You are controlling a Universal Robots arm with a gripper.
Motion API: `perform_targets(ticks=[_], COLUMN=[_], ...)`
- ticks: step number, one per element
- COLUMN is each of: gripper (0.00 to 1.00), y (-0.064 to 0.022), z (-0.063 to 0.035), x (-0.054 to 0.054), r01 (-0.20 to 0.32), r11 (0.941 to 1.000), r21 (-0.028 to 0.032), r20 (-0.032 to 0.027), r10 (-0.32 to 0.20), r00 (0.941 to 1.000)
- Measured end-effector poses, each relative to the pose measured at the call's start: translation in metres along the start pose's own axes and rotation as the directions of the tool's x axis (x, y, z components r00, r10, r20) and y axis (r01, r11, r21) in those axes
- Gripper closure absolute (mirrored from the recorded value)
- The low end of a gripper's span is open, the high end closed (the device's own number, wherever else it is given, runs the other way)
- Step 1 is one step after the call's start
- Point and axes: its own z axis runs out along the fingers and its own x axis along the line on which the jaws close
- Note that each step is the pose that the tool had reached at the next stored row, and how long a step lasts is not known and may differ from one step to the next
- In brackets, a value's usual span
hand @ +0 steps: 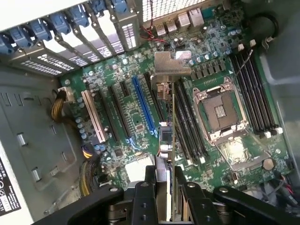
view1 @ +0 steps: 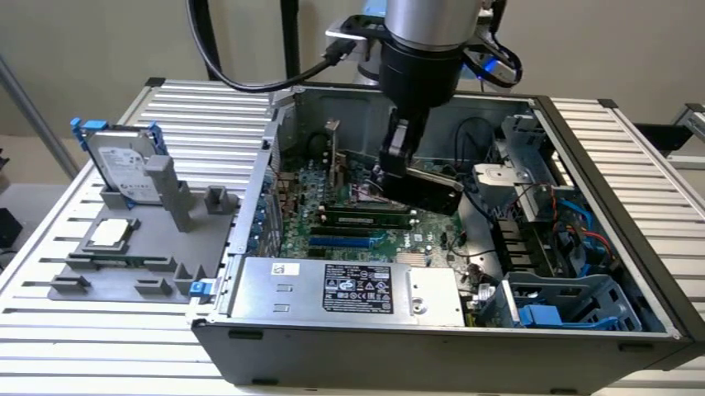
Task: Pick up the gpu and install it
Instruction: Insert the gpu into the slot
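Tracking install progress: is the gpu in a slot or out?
Out. The gripper is shut on the gpu, holding it edge-on above the motherboard; the long blue slot beside it is empty.

The end bracket of the gpu is bare silver metal; the tabletop is ribbed pale metal; the tool is matt black.

No lettering is legible anywhere. A black label with white print and small symbols sits on top of the silver power supply, at the near side of the open computer case. A small white sticker lies just beside it. The hard drive, standing at the exterior view's left, carries a pale printed label, also unreadable.
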Motion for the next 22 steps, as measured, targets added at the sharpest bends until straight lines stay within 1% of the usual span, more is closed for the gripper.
perform_targets(ticks=[2,3,4,5,6,9,13,16,18,22], gripper=[1.0,1.0,1.0,1.0,1.0,1.0,1.0,1.0,1.0,1.0], y=[0.0008,0.0028,0.0061,0.0143,0.0197,0.0217,0.0218,0.0217,0.0218,0.0217], z=[0.0029,0.0047,0.0065,0.01,0.0128,0.0168,0.0198,0.0222,0.0238,0.027], x=[0.0,0.001,0.002,0.005,0.007,0.008,0.008,0.008,0.009,0.009], r01=[0.018,0.022,0.023,0.024,0.025,0.041,0.088,0.134,0.167,0.238], r11=[0.9998,0.9998,0.9997,0.9997,0.9997,0.9992,0.9961,0.991,0.986,0.9712], r21=[-0.0005,-0.0006,-0.0007,-0.0007,-0.001,-0.0012,-0.004,-0.0068,-0.0085,-0.0113], r20=[0.0,-0.0001,-0.0001,-0.0001,-0.0001,-0.0001,-0.0007,-0.0011,-0.0012,-0.0012], r10=[-0.018,-0.022,-0.023,-0.024,-0.025,-0.041,-0.088,-0.134,-0.167,-0.238], r00=[0.9998,0.9998,0.9997,0.9997,0.9997,0.9992,0.9961,0.991,0.986,0.9713])
